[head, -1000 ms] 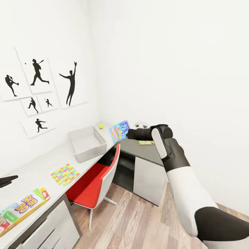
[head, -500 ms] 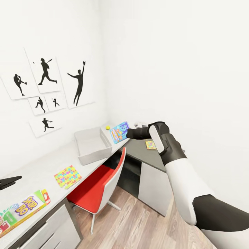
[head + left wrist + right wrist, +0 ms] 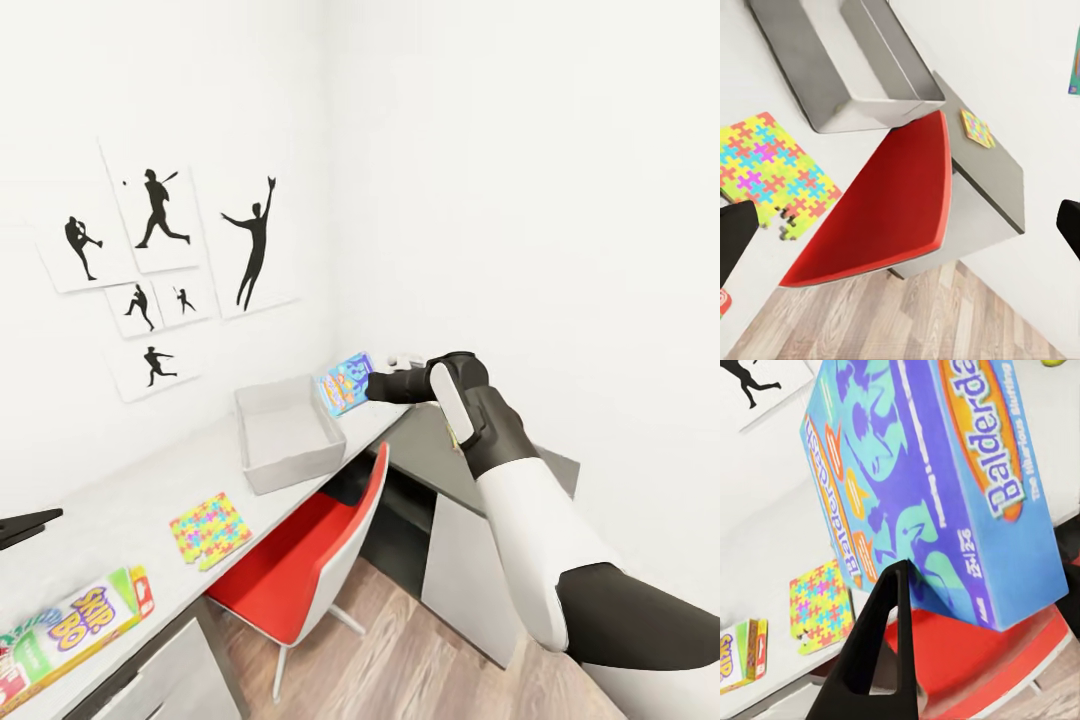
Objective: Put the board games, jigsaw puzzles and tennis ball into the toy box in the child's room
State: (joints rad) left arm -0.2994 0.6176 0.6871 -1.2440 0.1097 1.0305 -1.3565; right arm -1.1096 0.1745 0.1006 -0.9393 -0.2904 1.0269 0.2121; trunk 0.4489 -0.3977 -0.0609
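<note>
We are in the carrying step: our right gripper is clamped on the blue-and-orange printed board game box, one dark finger pressed flat against its cover in the right wrist view. The box hangs tilted in the air just beyond the far end of the light grey, thin-walled rectangular toy box, not yet over its opening.

The toy box sits on the long pale marbled worktop, against the wall. Nearer to us than the toy box lies a bright multicoloured jigsaw sheet, and nearer still a white-and-green board game box with a purple logo. A second small jigsaw sheet rests on the dark grey side unit beyond the toy box, seen from the left wrist. A red-seated chair is tucked under the worktop just below the toy box.

Our left gripper has its two dark fingertips spread wide apart, holding nothing, hovering above the chair and the jigsaw sheet.

The next move, as we judge it, calls for swinging the held box back over the toy box, levelling it so it clears the thin walls, lowering and only then releasing. The bin looks wide enough, but the tilt could catch a corner on the rim.
</note>
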